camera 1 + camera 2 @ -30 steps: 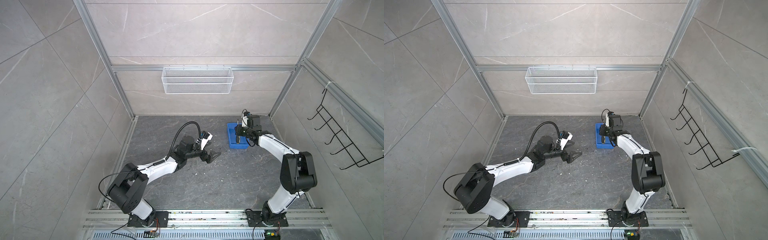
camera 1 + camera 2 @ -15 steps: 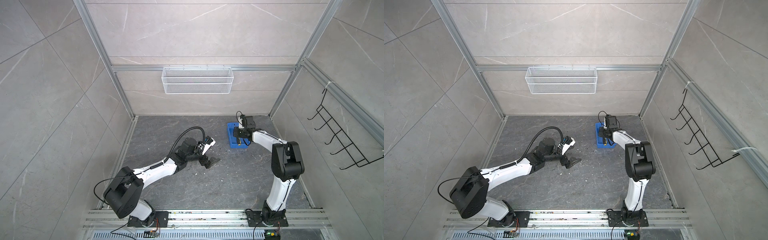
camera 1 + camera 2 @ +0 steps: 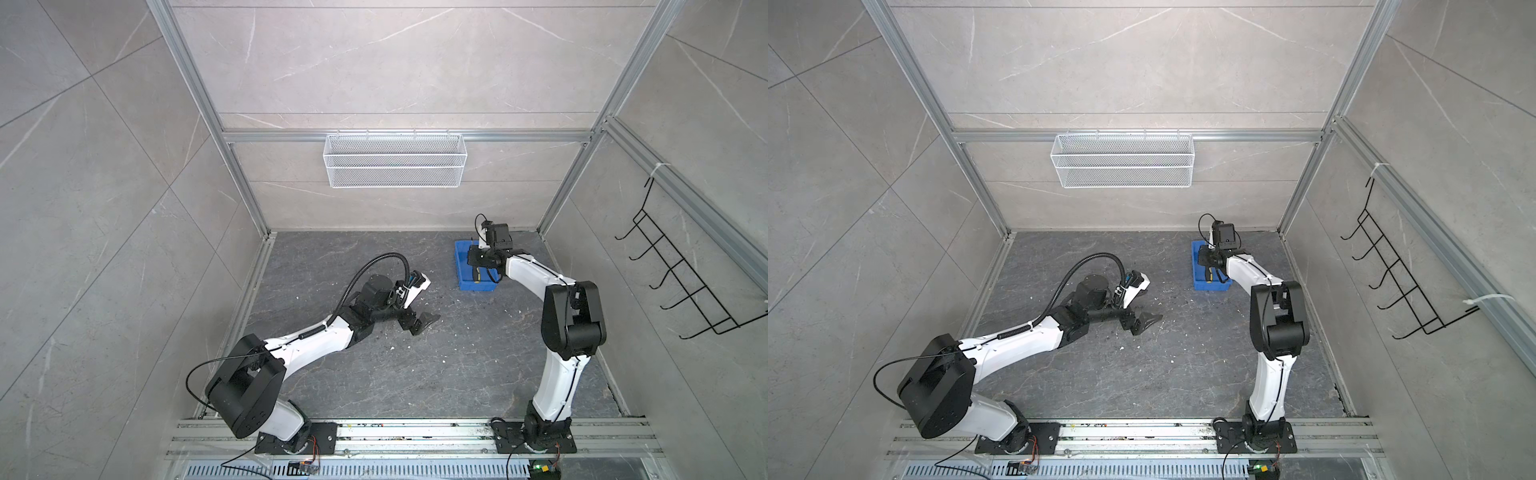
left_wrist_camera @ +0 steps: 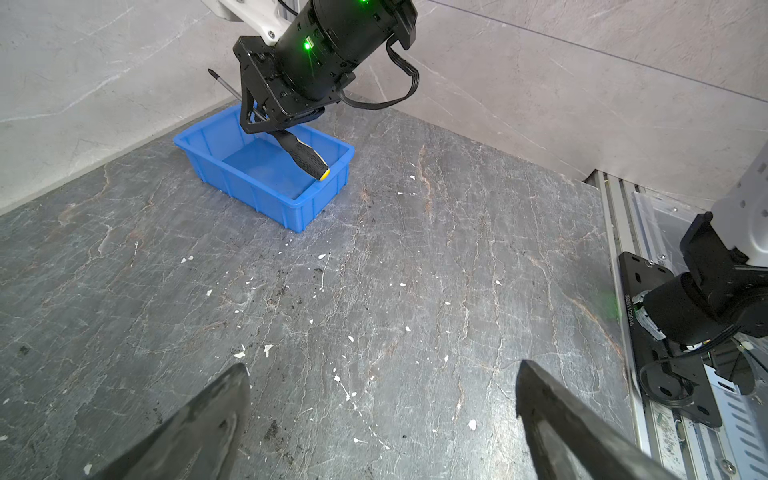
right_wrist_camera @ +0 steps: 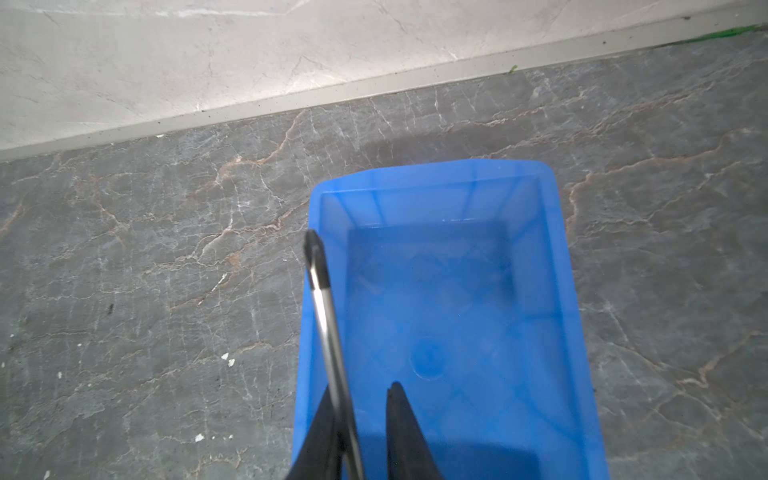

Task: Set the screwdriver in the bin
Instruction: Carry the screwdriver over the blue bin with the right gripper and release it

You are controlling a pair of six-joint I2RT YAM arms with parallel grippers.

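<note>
Holding screwdriver (image 4: 305,154) over bin (image 4: 249,183), right pincer (image 4: 266,118) lowered since earlier

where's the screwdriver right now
In the left wrist view the screwdriver is held by the right gripper, tilted over the blue bin by the back wall.

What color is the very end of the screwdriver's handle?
Yellow. The screwdriver has a yellow end cap on its black handle, clearest in the left wrist view.

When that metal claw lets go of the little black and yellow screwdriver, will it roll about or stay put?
The small black-handled screwdriver with yellow end cap looks stiff and probably light, since the right hand holds it tilted by its thin shaft alone. Its rounded handle might roll, but it hangs over the shallow blue plastic bin, whose low walls should likely stop it.
</note>
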